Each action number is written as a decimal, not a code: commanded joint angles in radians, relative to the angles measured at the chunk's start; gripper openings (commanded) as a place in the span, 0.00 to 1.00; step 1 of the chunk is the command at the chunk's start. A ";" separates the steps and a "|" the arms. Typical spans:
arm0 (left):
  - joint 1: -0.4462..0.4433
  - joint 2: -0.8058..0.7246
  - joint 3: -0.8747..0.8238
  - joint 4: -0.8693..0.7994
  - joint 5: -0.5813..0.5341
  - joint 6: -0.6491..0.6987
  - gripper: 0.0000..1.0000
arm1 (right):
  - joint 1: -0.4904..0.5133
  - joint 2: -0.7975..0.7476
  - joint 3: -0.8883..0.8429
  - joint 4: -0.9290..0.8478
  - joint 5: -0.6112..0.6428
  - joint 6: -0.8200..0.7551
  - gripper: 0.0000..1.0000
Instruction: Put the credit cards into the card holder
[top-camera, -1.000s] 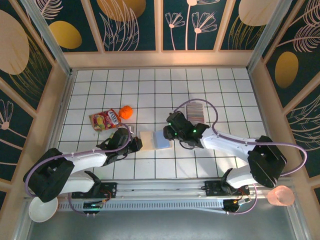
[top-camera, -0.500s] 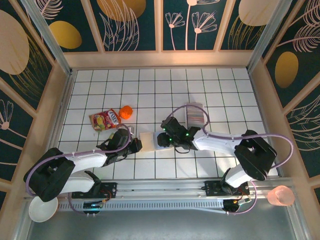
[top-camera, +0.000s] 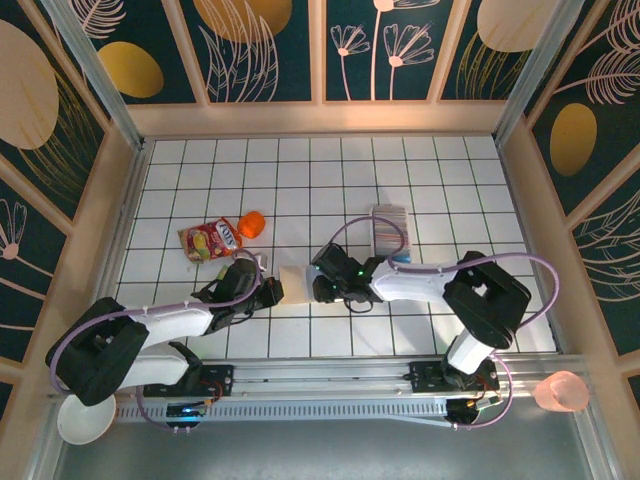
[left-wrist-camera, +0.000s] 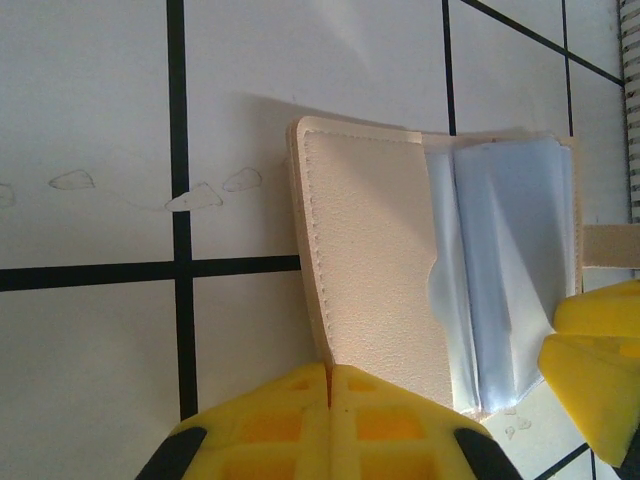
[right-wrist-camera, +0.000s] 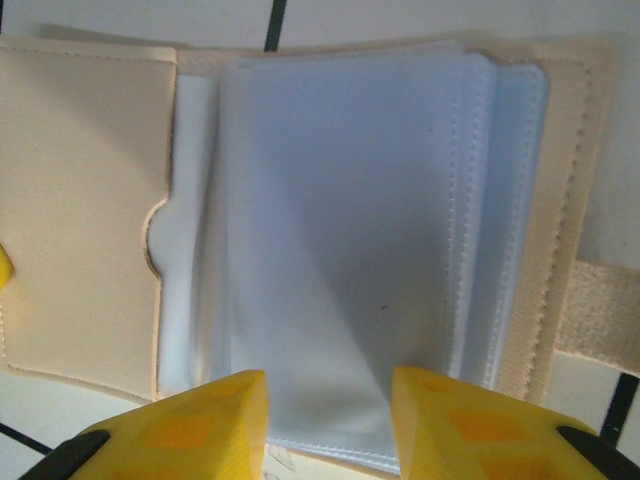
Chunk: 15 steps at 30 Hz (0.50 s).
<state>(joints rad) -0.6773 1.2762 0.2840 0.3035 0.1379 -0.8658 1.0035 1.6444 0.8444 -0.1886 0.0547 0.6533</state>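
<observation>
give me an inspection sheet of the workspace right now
surface: white tiled table, few small marks
job's things: card holder lies open, clear sleeves look empty; cards overlap in a row beyond the right arm
clutter: snack pouch, orange item, white bowl, pink cup
tools: left tool shut on card holder's cover edge; right tool open over the sleeves
cables: purple cables loop along both arms
surroundings: dark leaf-pattern walls
</observation>
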 joint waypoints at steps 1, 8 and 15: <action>-0.006 -0.009 -0.011 0.013 0.016 0.004 0.00 | 0.017 0.048 0.022 -0.028 0.032 0.019 0.39; -0.006 -0.006 -0.021 0.020 0.019 -0.005 0.00 | 0.016 0.048 0.013 0.082 -0.033 0.046 0.44; -0.006 0.000 -0.032 0.039 0.017 -0.017 0.00 | 0.015 0.046 0.011 0.187 -0.116 0.076 0.46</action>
<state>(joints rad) -0.6773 1.2762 0.2680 0.3214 0.1421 -0.8700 1.0111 1.6737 0.8593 -0.0700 -0.0158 0.6983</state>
